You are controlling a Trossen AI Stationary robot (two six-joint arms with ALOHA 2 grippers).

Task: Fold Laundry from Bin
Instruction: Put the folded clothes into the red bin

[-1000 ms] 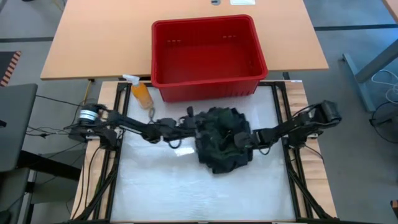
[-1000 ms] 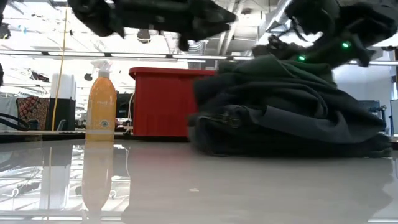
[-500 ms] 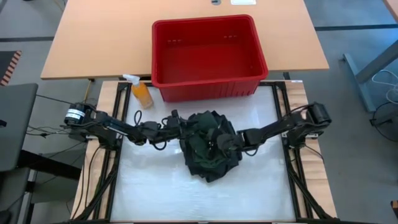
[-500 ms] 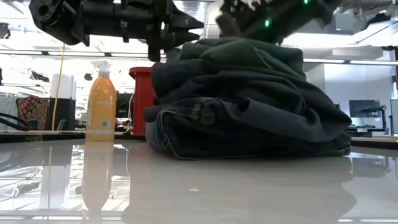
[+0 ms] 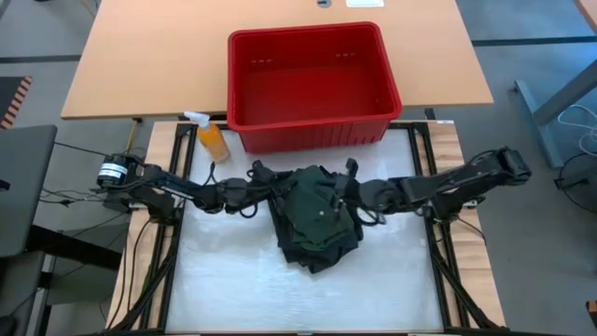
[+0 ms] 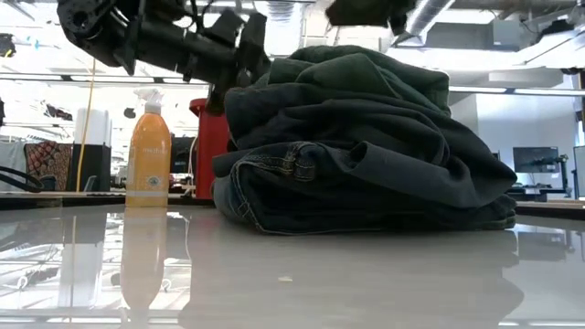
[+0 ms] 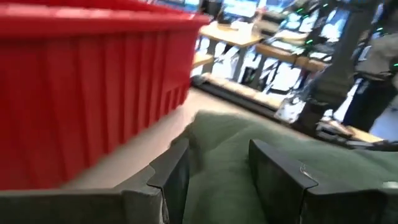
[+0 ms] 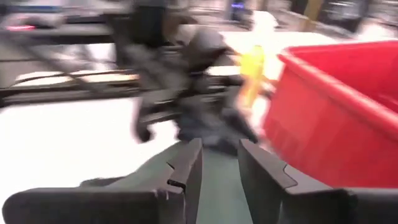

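The laundry [image 5: 317, 222] is a bunched pile of dark green and dark cloth lying on the white table top in front of the red bin [image 5: 312, 75]; the low view shows the laundry [image 6: 366, 146] with its underside on the table. My left gripper [image 5: 272, 185] reaches in from the left and is shut on the pile's upper left part. My right gripper [image 5: 348, 187] hangs open above the pile's right side, and the low view shows the right gripper [image 6: 366, 11] clear of the cloth. My left gripper holds a bulge of green cloth [image 7: 217, 155] between its two fingers [image 7: 273, 168], at the pile's upper left edge [image 6: 251, 78]. It comes in about level from the table's left side. How many layers it has, I cannot tell. The pile stays resting on the table.
An orange spray bottle [image 5: 213, 140] stands at the bin's near left corner, close behind my left arm. The bin sits on a wooden table [image 5: 140, 65] at the far side. Bare white table top [image 5: 233, 280] lies near and on both sides of the pile.
The pile has slid toward the table's left edge and bunched up taller, drawn along with my left gripper, which pulled back leftward. My right gripper has risen off the pile's top and shifted a little toward the bin.
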